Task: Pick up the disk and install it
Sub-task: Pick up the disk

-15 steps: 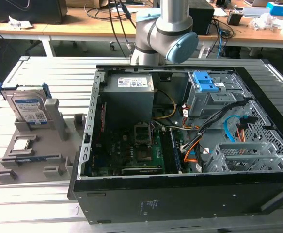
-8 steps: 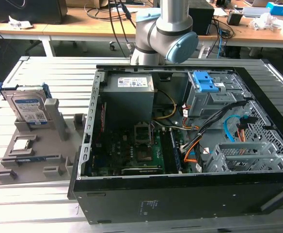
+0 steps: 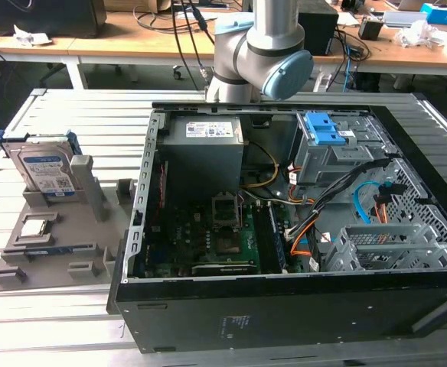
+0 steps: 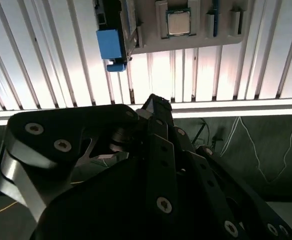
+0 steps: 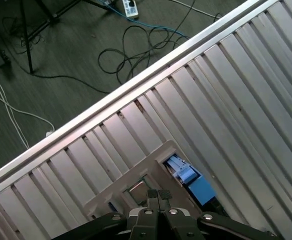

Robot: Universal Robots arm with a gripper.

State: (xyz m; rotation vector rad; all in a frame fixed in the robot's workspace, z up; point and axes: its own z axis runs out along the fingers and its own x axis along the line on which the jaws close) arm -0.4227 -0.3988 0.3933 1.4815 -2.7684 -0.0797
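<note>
Below the hand [image 5: 159, 196], which was pressed together on nothing, the disk [image 5: 182, 171] stood on edge in a slot of the grey holder [image 5: 146, 162] on the desk [image 5: 226, 100], likely kept upright so its edges could be grasped from above.

disk [image 3: 46, 170] upright in tray [image 3: 93, 229] on the exterior view's left, open case [image 3: 285, 313] right beside it, both on table [image 3: 55, 329], power supply [image 3: 202, 141] in case's far corner, arm [image 3: 262, 61] behind case
</note>
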